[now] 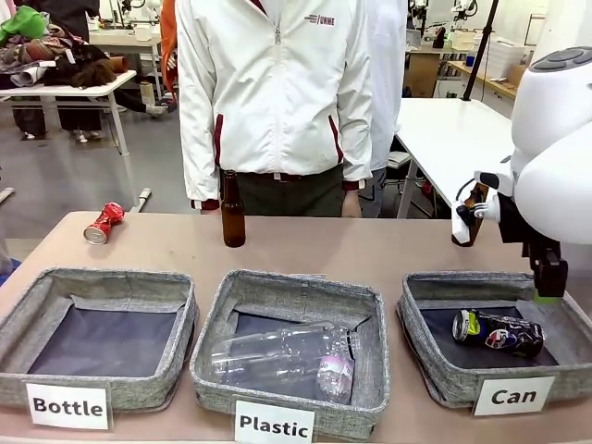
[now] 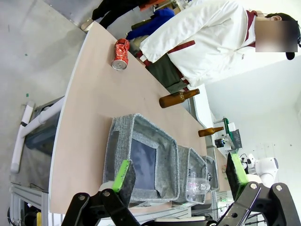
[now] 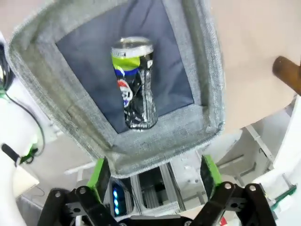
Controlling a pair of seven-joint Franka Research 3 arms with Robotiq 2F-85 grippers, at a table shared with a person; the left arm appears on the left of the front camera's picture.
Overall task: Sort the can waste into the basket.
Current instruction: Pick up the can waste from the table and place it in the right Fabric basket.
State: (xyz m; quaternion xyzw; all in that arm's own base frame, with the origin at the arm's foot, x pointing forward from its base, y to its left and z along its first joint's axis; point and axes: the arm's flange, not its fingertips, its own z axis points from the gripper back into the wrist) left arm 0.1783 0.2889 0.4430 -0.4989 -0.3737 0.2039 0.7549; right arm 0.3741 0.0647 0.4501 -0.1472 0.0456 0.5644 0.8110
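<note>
At lower right of the front view the dark can [image 1: 498,331] lies on its side inside the Can basket [image 1: 435,375], so that half looks done. The right gripper [image 1: 548,277] hangs above the basket, fingers wide and empty. The left gripper [image 2: 179,167] is likewise spread, holding nothing. Past the basket, bare tabletop [image 1: 370,245] gives open room toward the crushed red can [image 1: 103,223] at upper left, by the far edge.

1 can [image 1: 498,331] lies inside the right basket [image 1: 433,377].
</note>
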